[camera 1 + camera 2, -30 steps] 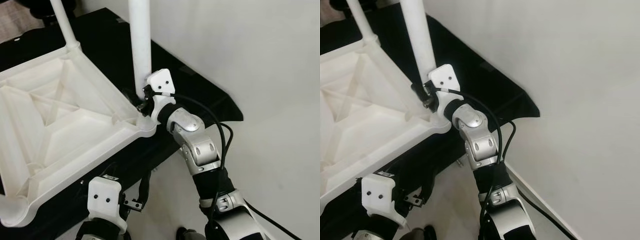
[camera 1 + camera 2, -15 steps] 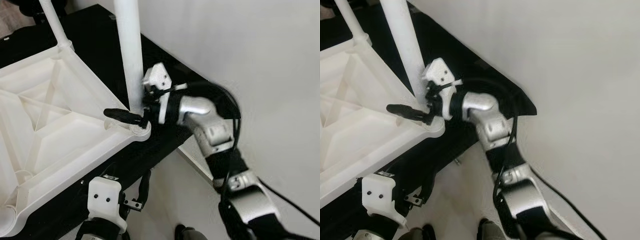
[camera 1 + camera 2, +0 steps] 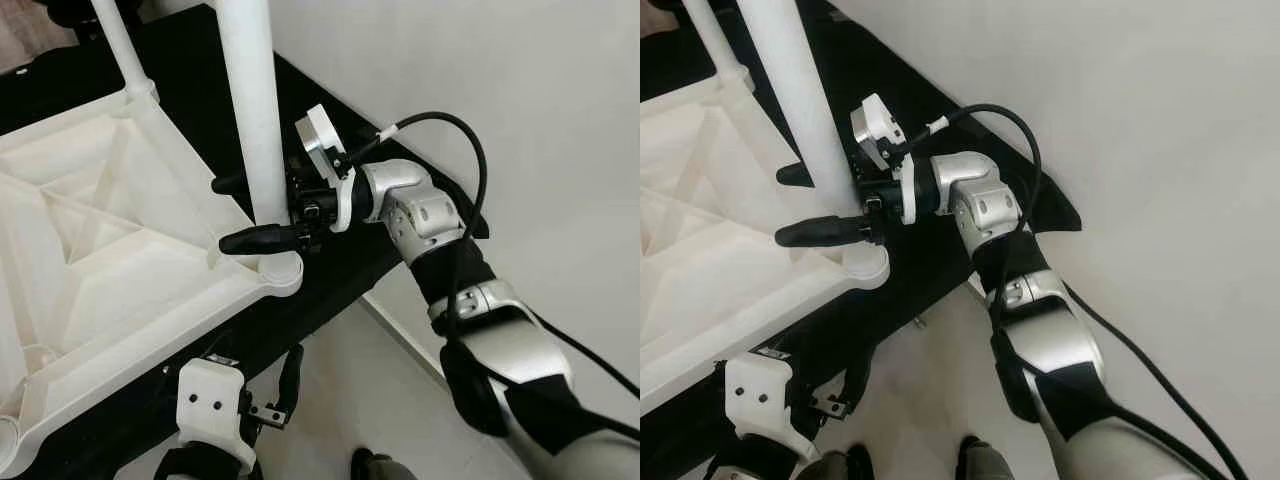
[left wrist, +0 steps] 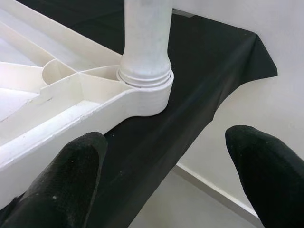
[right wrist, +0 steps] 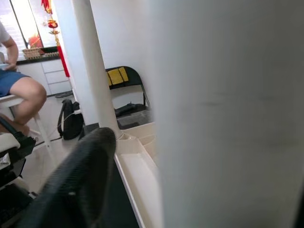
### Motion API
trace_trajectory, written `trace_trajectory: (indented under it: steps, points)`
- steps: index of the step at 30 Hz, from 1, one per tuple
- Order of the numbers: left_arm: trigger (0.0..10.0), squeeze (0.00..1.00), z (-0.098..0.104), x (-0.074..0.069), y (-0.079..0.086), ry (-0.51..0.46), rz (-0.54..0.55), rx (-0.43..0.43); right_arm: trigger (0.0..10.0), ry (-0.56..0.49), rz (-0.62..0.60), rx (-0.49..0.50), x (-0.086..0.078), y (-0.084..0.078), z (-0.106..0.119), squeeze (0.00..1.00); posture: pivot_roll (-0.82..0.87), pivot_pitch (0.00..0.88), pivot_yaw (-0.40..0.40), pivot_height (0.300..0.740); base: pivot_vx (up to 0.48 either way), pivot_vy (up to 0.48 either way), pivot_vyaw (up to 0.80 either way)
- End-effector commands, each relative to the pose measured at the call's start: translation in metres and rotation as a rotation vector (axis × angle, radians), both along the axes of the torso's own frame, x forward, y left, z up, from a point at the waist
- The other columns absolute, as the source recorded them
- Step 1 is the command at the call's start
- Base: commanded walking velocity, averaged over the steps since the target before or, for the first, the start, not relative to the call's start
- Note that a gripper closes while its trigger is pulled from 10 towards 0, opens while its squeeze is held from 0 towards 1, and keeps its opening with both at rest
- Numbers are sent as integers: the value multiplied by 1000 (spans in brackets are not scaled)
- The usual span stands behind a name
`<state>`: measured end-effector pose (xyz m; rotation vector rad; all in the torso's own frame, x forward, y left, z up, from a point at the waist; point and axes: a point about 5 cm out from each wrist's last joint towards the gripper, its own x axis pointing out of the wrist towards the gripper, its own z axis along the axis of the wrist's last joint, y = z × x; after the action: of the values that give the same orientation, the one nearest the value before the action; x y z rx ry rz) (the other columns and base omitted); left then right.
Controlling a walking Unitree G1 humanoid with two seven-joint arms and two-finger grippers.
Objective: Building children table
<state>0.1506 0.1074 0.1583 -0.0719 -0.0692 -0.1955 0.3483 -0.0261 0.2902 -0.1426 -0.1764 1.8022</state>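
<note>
Right gripper straddles one of two legs, unclenched; left gripper released.

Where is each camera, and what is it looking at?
Left eye view: on the head, looking down at the upside-down white table top, the right gripper around the white leg.
Right eye view: the head's other eye, same scene, with the silver right arm.
Left wrist view: looks along the left gripper at the leg's socket.
Right wrist view: pressed close to that leg; a black chair behind.
All share the leg.
</note>
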Motion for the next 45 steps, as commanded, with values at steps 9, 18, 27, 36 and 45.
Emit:
trace_trajectory:
  steps: [9,18,27,36,45]
  points:
    - [10000,0,-1,-4,-2,20,1,2,0,10,55,-17,4,1,-1,0,57,286,-26,740,0,0,0]
    - [10000,0,-1,-1,-3,18,-3,-13,0,30,-444,81,19,-36,-27,0,10,284,-20,740,0,0,0]
    - [10000,0,-2,4,2,16,-14,-9,0,204,-1308,58,-19,-24,-105,0,-8,262,10,740,0,0,0]
    - [10000,0,-4,9,5,10,-5,-1,0,185,-1017,72,-28,36,-97,0,11,238,-1,740,0,0,0]
    - [10000,0,-3,8,4,7,-4,-3,10000,185,-820,135,-21,31,-64,1000,36,242,-4,740,0,0,0]
